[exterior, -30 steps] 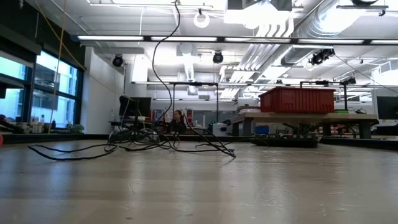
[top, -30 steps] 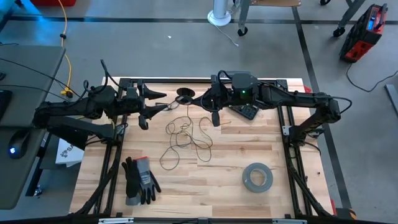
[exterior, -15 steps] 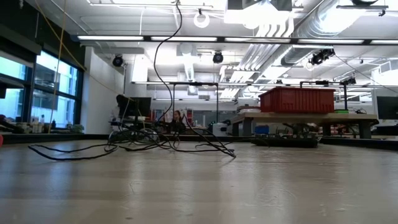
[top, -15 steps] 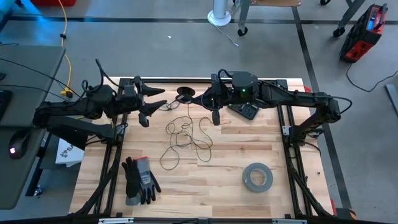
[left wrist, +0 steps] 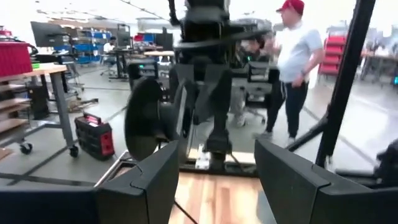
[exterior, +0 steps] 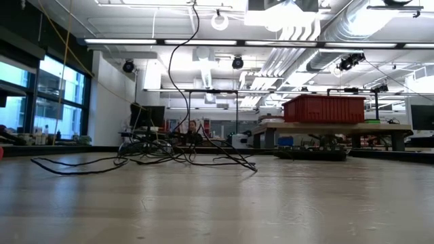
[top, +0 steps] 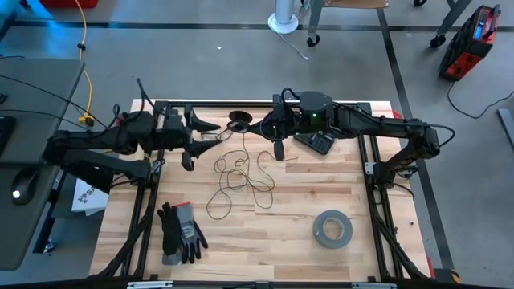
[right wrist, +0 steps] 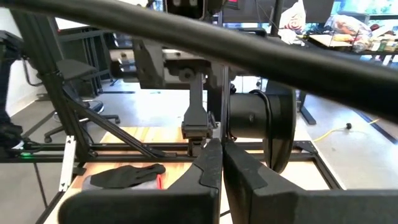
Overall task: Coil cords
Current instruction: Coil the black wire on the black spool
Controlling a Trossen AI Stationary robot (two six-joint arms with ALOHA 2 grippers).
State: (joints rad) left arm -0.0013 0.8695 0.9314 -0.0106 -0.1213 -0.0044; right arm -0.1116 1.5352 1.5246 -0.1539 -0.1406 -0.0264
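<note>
Cord [top: 238,175] lies in loose tangled loops on the wooden table [top: 305,201], near the middle of the far half, with one thin strand running up toward the small round black spool [top: 238,122] that is up in the air at the right gripper, close to the table's far edge, between the two arms. The left gripper [top: 198,138] hangs just beside the spool on its left, above the far-left part of the table; its fingers [left wrist: 149,180] are part open and hold nothing, and the spool [left wrist: 144,118] shows through the gap beyond them. The right gripper [top: 277,151] reaches left, nearly level, to the spool just beyond the cord's loops, its two fingers [right wrist: 210,163] pressed together; a very thin line runs up from the tips, but whether the cord is pinched there cannot be told. In the low view the cord [exterior: 146,160] rises off the tabletop in a thin arc. A pair of dark gloves [top: 180,231] lies near the left front edge and a grey tape roll [top: 332,228] toward the right front, both well apart from the cord, so the near middle of the table is bare wood. A small black device [top: 318,143] rests under the right arm near the far edge. A person [left wrist: 293,56] stands beyond the table.
</note>
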